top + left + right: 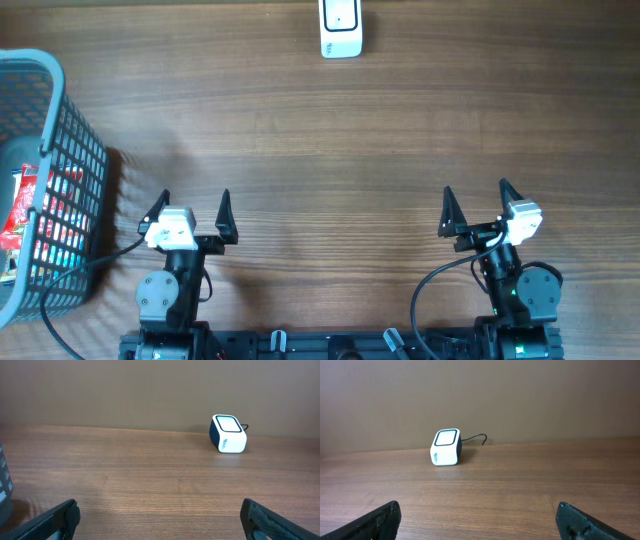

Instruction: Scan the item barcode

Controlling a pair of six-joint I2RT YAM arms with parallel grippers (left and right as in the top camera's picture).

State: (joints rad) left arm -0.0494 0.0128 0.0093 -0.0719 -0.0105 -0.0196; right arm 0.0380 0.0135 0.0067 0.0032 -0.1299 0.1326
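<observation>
A white barcode scanner [340, 28] with a dark side stands at the far middle edge of the table; it shows as scanner [228, 434] in the left wrist view and scanner [446, 447] in the right wrist view. Red and white packaged items [35, 215] lie inside a grey mesh basket [60, 130] at the left edge. My left gripper [192, 208] is open near the front, right of the basket, with nothing between its fingers. My right gripper [478, 203] is open too, at the front right, empty. Both are far from the scanner.
The wooden table [330, 170] stretches between the grippers and the scanner. A thin black cable [475, 438] runs from the scanner's back. A black cable [80, 270] loops from the left arm's base past the basket.
</observation>
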